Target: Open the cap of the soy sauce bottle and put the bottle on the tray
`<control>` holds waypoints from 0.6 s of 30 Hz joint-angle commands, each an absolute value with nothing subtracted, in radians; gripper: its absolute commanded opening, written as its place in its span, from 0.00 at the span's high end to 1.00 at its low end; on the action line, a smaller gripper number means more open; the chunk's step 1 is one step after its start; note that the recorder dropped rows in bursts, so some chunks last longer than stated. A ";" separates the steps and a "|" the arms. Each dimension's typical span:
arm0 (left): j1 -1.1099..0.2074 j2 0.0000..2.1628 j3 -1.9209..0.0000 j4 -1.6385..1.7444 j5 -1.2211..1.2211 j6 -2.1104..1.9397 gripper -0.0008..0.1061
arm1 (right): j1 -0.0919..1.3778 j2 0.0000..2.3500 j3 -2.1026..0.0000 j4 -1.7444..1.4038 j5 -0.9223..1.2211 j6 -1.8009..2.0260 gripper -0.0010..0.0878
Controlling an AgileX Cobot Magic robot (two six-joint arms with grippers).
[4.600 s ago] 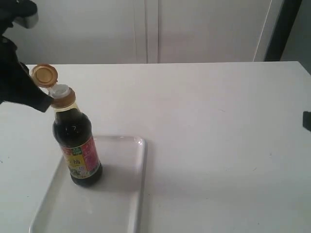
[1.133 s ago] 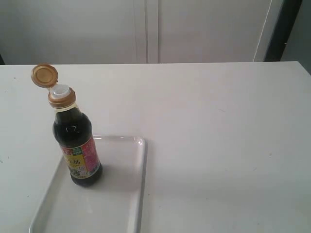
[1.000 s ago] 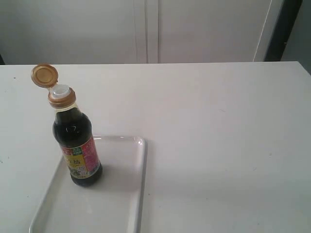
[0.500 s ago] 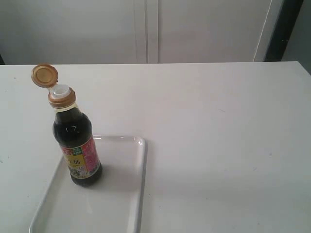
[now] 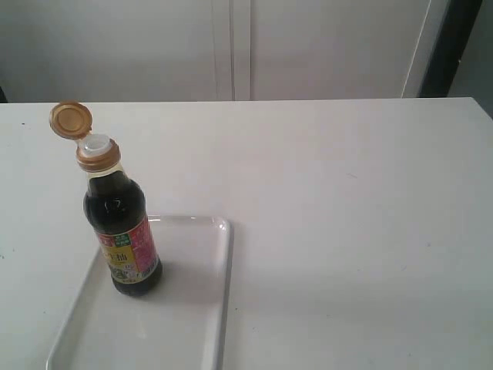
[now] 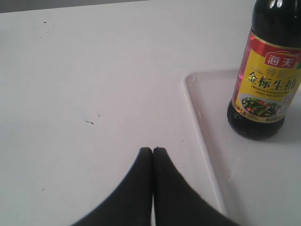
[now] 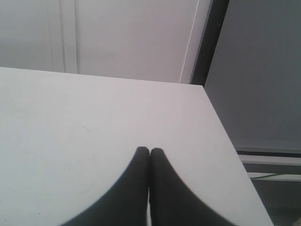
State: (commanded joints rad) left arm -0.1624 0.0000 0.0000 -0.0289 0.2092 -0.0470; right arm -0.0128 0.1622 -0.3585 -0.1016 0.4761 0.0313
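The soy sauce bottle (image 5: 122, 231) stands upright on the white tray (image 5: 189, 308) at the lower left of the exterior view. Its golden-brown cap (image 5: 71, 119) is flipped back on its hinge, baring the white spout (image 5: 97, 144). In the left wrist view the bottle (image 6: 265, 89) rises from the tray (image 6: 207, 141), and my left gripper (image 6: 152, 149) is shut and empty over bare table beside the tray's edge. My right gripper (image 7: 149, 150) is shut on nothing, far from the bottle. Neither gripper shows in the exterior view.
The white table (image 5: 347, 200) stretches right of the tray. Its far right corner (image 7: 200, 87) borders a grey wall and a dark post (image 7: 207, 42). White panels (image 5: 231, 46) stand behind the table.
Over the last second nothing in the exterior view has moved. Since 4.6 s ago the left arm has withdrawn from beside the bottle's neck and left the exterior view; the dark object at the right edge is gone.
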 joint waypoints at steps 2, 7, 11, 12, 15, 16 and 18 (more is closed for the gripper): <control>-0.162 0.000 0.000 -0.029 0.209 -0.047 0.99 | -0.013 0.162 -0.358 -0.102 0.476 0.031 0.99; -0.162 0.000 0.000 -0.029 0.209 -0.047 0.99 | -0.013 0.162 -0.358 -0.102 0.476 0.031 0.99; -0.162 0.000 0.000 -0.029 0.209 -0.047 0.99 | -0.013 0.162 -0.358 -0.101 0.476 0.029 0.99; -0.162 0.000 0.000 -0.029 0.209 -0.047 0.99 | -0.013 0.162 -0.358 -0.093 0.479 0.029 0.99; -0.162 0.000 0.000 -0.029 0.209 -0.047 0.99 | -0.013 0.155 -0.335 -0.015 0.451 -0.005 0.99; -0.162 0.000 0.000 -0.029 0.209 -0.047 0.99 | -0.013 0.148 -0.319 0.021 0.428 -0.030 0.99; -0.162 0.000 0.000 -0.029 0.209 -0.047 0.99 | -0.013 0.123 -0.281 0.055 0.398 -0.052 0.99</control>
State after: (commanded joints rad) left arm -0.1624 0.0000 0.0000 -0.0289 0.2092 -0.0470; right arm -0.0128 0.1232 -0.2809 0.0546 0.3978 -0.0521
